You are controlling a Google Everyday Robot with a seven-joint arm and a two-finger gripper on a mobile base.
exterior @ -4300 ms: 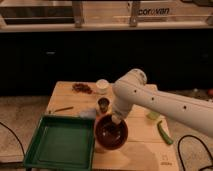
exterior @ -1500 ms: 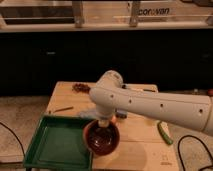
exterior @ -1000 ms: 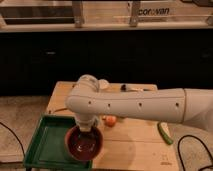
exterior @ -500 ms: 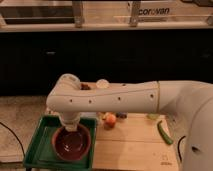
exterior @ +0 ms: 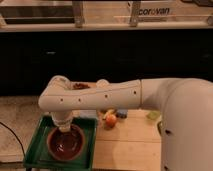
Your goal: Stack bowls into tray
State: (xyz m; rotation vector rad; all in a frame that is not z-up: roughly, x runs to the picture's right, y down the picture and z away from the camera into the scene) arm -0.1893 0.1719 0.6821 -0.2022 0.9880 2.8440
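Hanging at the far rim of the reddish-brown bowl (exterior: 66, 146), the gripper (exterior: 63, 129) is over the green tray (exterior: 36, 141); clamped or released, I cannot tell.

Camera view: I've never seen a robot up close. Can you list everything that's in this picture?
Bowl: one, glossy dark reddish-brown, in or just over the tray.
Tray: one, dark green, at the table's left end.
Fruit: one, small and orange, on the table right of the tray.
Yellow thing: one, just behind the fruit; too blurred to name.
Pale green thing: one, on the table's right side, next to the robot's body.
Table: one, light wood, under it all.
Cabinets: dark, along the back.
Arm: one, white, reaching left across the table.
Claw: one, at the arm's end, down at the bowl's back rim, over the tray.
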